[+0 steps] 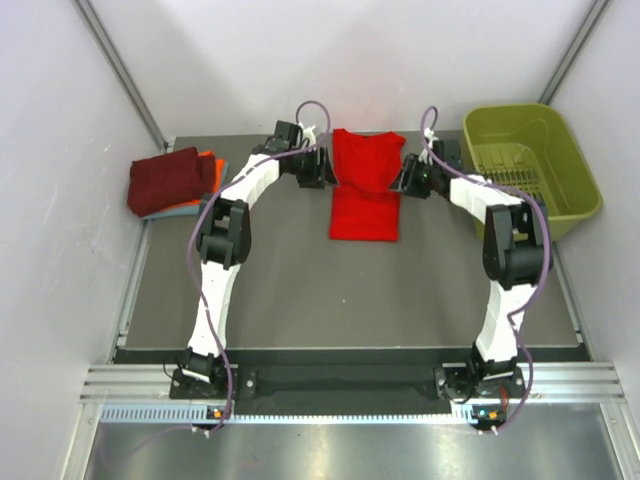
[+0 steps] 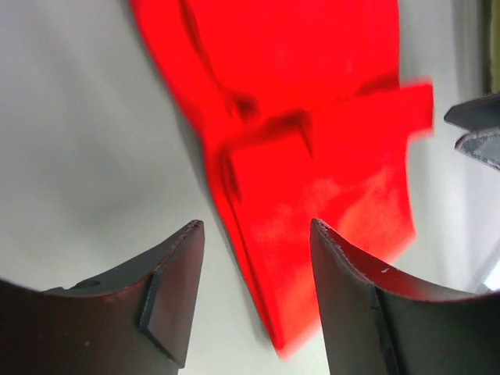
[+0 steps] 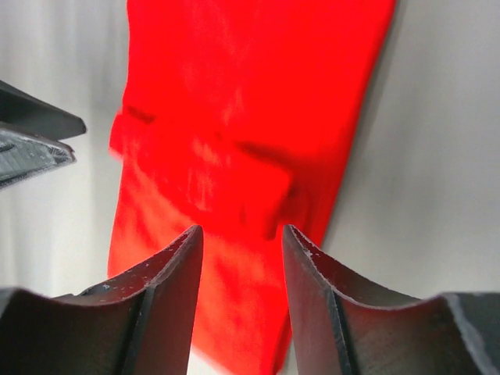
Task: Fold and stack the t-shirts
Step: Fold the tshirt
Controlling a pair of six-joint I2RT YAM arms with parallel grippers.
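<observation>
A bright red t-shirt (image 1: 365,190) lies flat at the back middle of the table, its sleeves folded inward into a narrow strip. My left gripper (image 1: 322,170) is at its left edge and my right gripper (image 1: 408,178) at its right edge, both near the sleeve folds. In the left wrist view the left gripper (image 2: 256,234) is open, with the shirt's edge (image 2: 312,156) lying below the gap. In the right wrist view the right gripper (image 3: 238,238) is open over the red cloth (image 3: 250,117). Neither holds anything. Folded t-shirts (image 1: 172,180) are stacked at the back left, dark maroon on top of orange and grey-blue.
An olive-green plastic basket (image 1: 530,165) stands at the back right corner, close to the right arm. White walls close in on both sides. The dark table (image 1: 350,300) stretches toward the arm bases at the near edge.
</observation>
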